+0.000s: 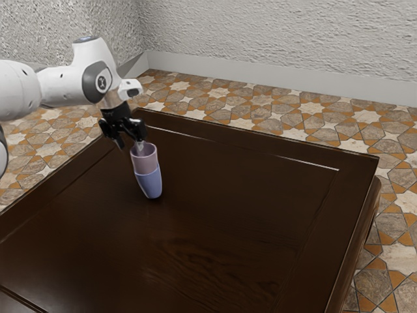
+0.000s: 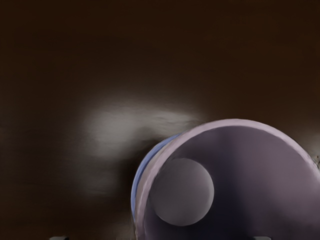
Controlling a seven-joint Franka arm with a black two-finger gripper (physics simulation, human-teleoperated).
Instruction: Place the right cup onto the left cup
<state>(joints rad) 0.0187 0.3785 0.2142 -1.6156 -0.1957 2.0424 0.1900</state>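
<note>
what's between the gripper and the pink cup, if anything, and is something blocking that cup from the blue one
Nothing visible in either place: the open gripper is right at the rim of the pink cup, which already sits in the blue cup.

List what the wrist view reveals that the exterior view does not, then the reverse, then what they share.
Wrist view: the round, flat inner bottom of the pinkish-mauve cup.

Exterior view: the white robot arm, orange, brown and cream tiled floor, textured pale walls, and the open black two-finger gripper at the mauve cup's rim.

Both: the mauve cup stacked in the periwinkle-blue cup, and the dark brown wooden table.
</note>
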